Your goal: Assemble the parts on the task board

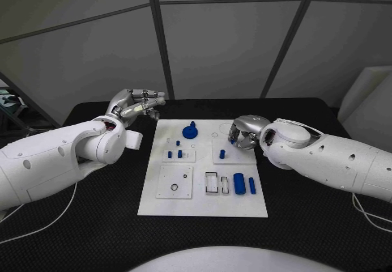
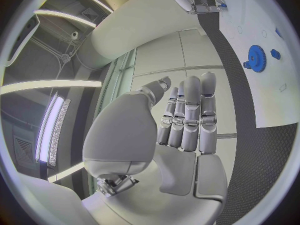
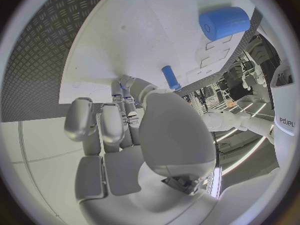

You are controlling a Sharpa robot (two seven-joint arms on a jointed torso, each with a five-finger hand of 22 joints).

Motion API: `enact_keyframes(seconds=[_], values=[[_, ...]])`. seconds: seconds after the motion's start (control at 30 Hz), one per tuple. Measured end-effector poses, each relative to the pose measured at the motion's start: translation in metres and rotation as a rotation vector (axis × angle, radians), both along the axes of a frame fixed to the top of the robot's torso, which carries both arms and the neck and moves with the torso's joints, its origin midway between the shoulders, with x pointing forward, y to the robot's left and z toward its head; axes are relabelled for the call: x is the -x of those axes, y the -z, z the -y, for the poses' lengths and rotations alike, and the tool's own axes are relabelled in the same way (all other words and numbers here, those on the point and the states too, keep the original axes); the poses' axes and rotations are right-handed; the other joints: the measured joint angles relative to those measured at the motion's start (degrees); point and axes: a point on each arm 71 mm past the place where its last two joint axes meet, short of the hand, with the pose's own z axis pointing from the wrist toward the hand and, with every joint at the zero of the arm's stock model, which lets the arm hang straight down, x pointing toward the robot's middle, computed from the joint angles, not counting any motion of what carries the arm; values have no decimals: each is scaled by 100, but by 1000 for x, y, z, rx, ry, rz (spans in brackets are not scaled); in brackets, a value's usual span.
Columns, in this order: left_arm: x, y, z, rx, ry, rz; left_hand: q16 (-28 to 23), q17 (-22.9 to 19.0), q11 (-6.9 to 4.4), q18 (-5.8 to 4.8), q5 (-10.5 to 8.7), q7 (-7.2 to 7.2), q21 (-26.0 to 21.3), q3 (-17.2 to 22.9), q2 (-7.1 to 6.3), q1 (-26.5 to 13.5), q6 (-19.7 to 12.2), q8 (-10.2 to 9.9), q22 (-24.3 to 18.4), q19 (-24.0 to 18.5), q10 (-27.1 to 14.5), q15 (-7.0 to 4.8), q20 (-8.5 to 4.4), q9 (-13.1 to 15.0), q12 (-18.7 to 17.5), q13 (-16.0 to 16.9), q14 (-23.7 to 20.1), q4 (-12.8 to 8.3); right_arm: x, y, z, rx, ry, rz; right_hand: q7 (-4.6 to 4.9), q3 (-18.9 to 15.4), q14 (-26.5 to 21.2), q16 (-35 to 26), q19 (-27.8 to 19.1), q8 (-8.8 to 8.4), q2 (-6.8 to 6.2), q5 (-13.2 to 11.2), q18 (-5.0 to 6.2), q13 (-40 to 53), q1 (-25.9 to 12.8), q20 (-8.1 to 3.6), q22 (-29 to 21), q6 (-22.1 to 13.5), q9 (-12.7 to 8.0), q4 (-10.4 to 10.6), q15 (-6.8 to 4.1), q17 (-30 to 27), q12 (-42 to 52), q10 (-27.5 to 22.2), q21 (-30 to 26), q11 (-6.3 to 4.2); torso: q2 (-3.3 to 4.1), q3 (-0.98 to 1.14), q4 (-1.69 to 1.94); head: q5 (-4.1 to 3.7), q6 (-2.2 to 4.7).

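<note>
From the head view I see the white task board [image 1: 204,198] in the middle of the black table [image 1: 310,226]. A blue gear-shaped part [image 1: 190,132] sits near the board's far edge, small blue pegs [image 1: 175,153] stand on a raised oblong plate below it, and a blue cylinder [image 1: 239,183] with a thinner blue pin [image 1: 252,185] lies near the right edge, beside two rectangular slots. My left hand [image 1: 137,105] hangs off the board's far left corner, fingers lightly curled with nothing in them. My right hand [image 1: 244,131] is over the board's far right part, fingers bent downward; what they touch is hidden from here.

In the left wrist view the left hand's fingers [image 2: 190,117] are straight and together, holding nothing; the gear [image 2: 257,58] lies on the board beyond them.

In the right wrist view the right hand's fingertips [image 3: 125,92] press down at the board, with something small and blue between them, too hidden for me to say whether it is grasped. A blue pin [image 3: 170,78] stands just beside them, and the cylinder [image 3: 224,23] lies further off. Partly cut-off lettering shows on the arm at the rim; I cannot read it.
</note>
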Motion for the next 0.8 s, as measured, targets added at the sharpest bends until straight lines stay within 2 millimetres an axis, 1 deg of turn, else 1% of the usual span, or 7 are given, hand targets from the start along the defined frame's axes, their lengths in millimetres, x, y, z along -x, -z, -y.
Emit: enact_keyframes(seconds=[0.27,0.3,0.33,0.7,0.73,0.77,0.8], values=[[0,0,-1,-2,-5,0,0,-12,0,-4,0,0,-44,-16,52,53,0,0,-26,0,0,0,0,0,0,6,0,-16,5,1,-1,10,3,30,-9,17,21,31,81,-3,29,-14,1,9,30,-1,141,49,13,-18,-20,2,0,51,72,-10,-6,0,-1,-5,9],[0,0,-2,-2,-6,0,0,-12,0,-318,0,0,-44,-16,52,53,0,0,-27,0,0,0,0,0,0,6,0,-16,5,1,-1,10,4,34,-9,24,21,31,81,-9,29,-14,1,9,30,-1,152,49,11,-24,-20,2,0,51,89,-10,-7,0,-2,-4,12],[-1,0,-2,-2,-7,-1,0,-12,0,-390,0,0,-44,-16,52,53,0,0,-26,0,0,0,0,0,0,6,0,-16,6,1,-1,10,4,39,-9,31,20,31,81,-14,29,-15,1,9,30,-1,159,49,11,-32,-20,2,0,51,106,-10,-7,0,-3,-4,15],[-2,1,-5,-7,-18,-2,0,-26,0,-378,0,0,-44,-16,52,53,-1,0,-36,0,0,1,0,-4,22,5,0,-16,16,-6,1,-32,-1,95,-10,31,20,69,142,11,46,-12,1,9,13,-22,274,50,28,-33,-20,33,0,51,194,-11,-14,-3,-8,-11,62],[-2,1,-5,-7,-19,-3,0,-26,0,-330,0,0,-44,-16,52,53,-1,0,-36,0,0,1,0,-5,22,5,0,-16,18,-7,1,-41,-2,103,-11,31,21,69,142,11,46,-12,2,9,13,-22,274,50,28,-33,-20,33,0,51,194,-11,-14,-3,-8,-15,66],[-2,1,-5,-7,-19,-3,0,-26,0,-28,0,0,-44,-16,52,52,-1,0,-36,1,0,1,0,-5,22,5,0,-16,19,-9,1,-49,-4,110,-11,31,21,69,142,11,52,-13,2,9,3,-22,281,50,28,-32,-20,36,0,51,194,-11,-14,-4,-8,-16,68],[-2,1,-5,-7,-20,-3,0,-26,0,9,0,0,-44,-15,52,52,-1,0,-36,0,0,1,0,-5,22,5,0,-16,20,-10,1,-57,-5,116,-11,33,21,69,142,11,64,-12,2,9,-12,-22,291,50,28,-31,-20,43,0,51,194,-11,-15,-4,-7,-17,69]])
